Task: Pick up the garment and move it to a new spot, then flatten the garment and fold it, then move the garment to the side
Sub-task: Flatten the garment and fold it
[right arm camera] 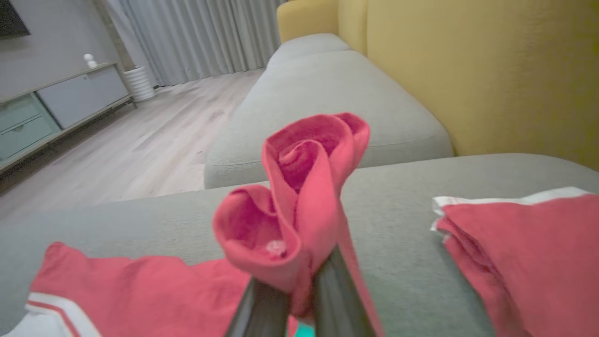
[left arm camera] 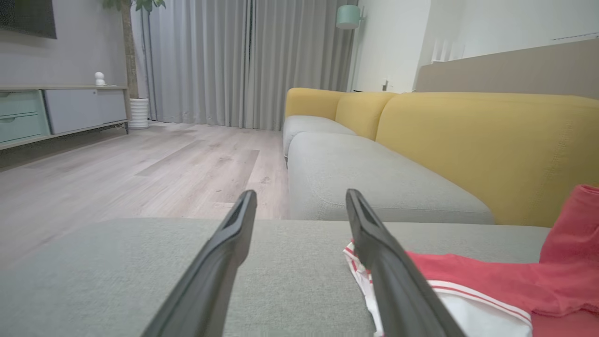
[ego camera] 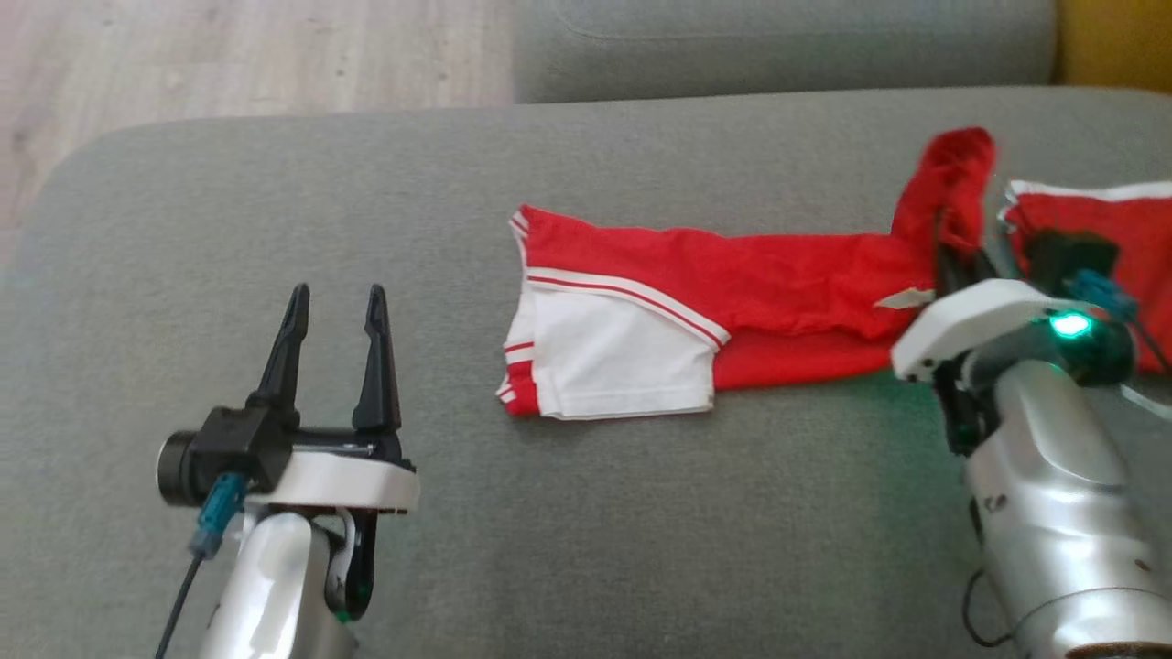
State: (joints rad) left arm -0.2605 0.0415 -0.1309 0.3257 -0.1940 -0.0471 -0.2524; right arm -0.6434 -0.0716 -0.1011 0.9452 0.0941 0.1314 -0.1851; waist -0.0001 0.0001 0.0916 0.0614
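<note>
The right pincer (right arm camera: pixel 299 290) was clamped on the red garment (ego camera: pixel 778 275), one end raised at three o'clock, likely for folding; the rest was spread on the sofa seat (ego camera: pixel 275 183). The left pincer (ego camera: pixel 334 302) was held wide at eight o'clock.

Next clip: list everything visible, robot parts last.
garment: one, red and white, flat on near cushion, right end lifted
folded cloth: one, red with white trim, right of garment
cushions: two, grey, one beyond the other
backrest: one, yellow, behind cushions
floor: pale wood, beside cushions
curtains: grey, far wall
cabinet: one, grey-green, far left
left gripper: one, dark, open, left of garment
right gripper: one, dark, shut on garment's right end
</note>
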